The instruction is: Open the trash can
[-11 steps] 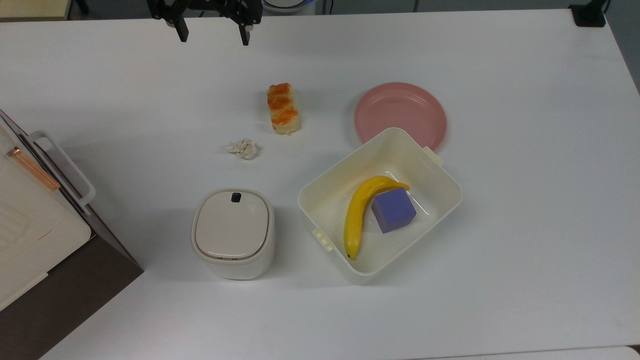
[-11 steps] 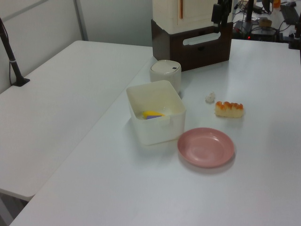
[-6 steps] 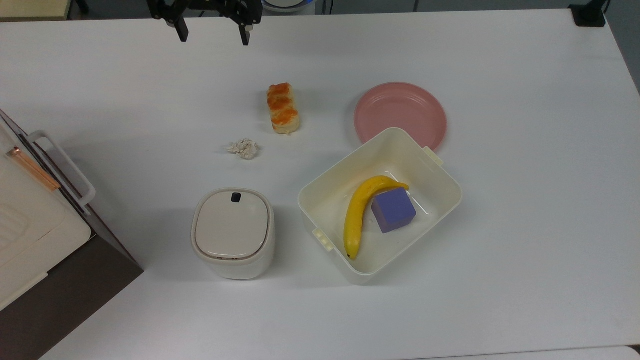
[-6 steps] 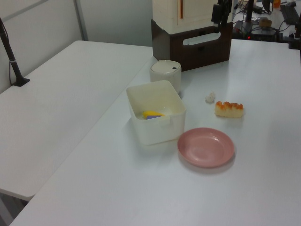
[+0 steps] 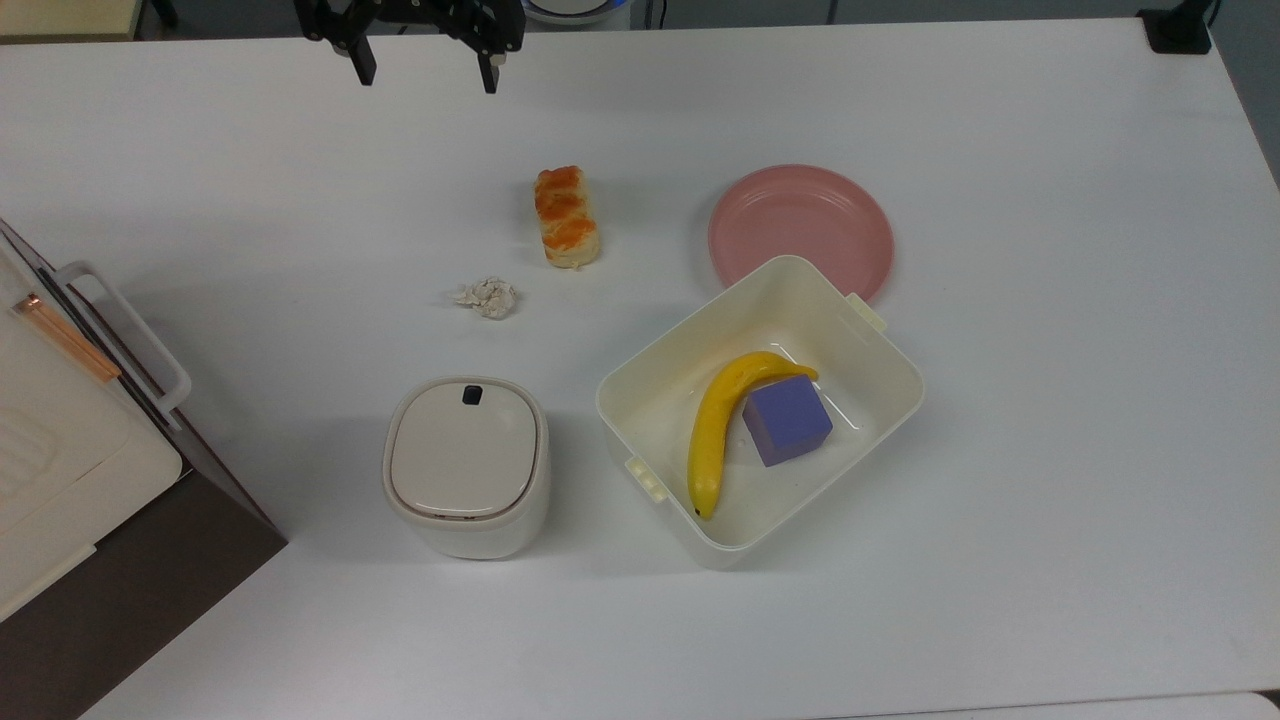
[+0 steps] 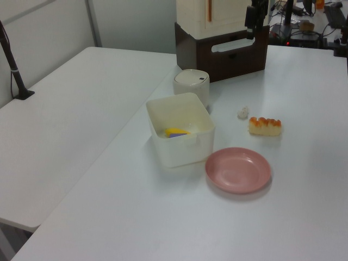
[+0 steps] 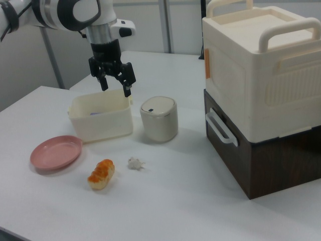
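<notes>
In the right view, a crumpled paper scrap (image 7: 135, 163) lies beside the bread. Behind it the trash can (image 7: 158, 119) stands closed, just beside the cream tub (image 7: 100, 119). Nearer than the can the gripper (image 7: 114, 85) hangs high, fingers spread, holding nothing. A descent that misses the small dark button (image 5: 472, 395) would likely press the lid shut or shove the light can sideways.

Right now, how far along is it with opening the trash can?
Nothing looks done yet: the trash can sits with its lid flat and shut. In hand is only the approach: the claw hangs open above the far table edge in the top view, well apart from the can. Left: reach the dark button and get the lid up.
</notes>
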### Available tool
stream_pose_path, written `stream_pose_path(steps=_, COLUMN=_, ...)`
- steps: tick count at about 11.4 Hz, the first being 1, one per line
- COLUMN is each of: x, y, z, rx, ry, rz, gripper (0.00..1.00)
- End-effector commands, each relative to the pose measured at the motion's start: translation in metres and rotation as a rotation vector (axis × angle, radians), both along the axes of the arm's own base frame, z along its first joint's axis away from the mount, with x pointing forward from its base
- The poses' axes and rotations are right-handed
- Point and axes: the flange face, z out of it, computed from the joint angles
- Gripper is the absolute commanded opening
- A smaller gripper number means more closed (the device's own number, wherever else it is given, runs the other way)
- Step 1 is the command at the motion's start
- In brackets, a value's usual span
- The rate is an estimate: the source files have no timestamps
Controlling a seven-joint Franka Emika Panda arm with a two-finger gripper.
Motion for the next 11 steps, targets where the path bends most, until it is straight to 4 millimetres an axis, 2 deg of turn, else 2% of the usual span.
stream_pose_path(steps=1, x=-0.002, y=0.016, z=-0.008, rx=-0.035, ry=0.015, rz=0.031, gripper=1.00)
stream_pose_path(steps=3, x=-0.002, y=0.016, z=-0.008, rx=-0.035, ry=0.012, rz=0.028, gripper=1.00)
stream_pose_path(steps=4, x=-0.001, y=0.017, z=-0.010, rx=-0.036, ry=0.010, rz=0.028, gripper=0.96)
stream_pose_path(steps=5, x=0.003, y=0.017, z=-0.012, rx=-0.039, ry=0.007, rz=0.037, gripper=0.69)
stream_pose_path(steps=6, x=0.014, y=0.018, z=-0.017, rx=-0.042, ry=-0.043, rz=0.029, gripper=0.27)
stream_pose_path(steps=7, x=0.029, y=0.024, z=-0.020, rx=-0.047, ry=-0.110, rz=0.017, gripper=0.00)
stream_pose_path(steps=9, x=0.055, y=0.034, z=-0.029, rx=-0.072, ry=-0.174, rz=-0.001, gripper=0.00)
stream_pose_path(steps=11, x=0.063, y=0.032, z=-0.037, rx=-0.093, ry=-0.170, rz=0.008, gripper=0.00)
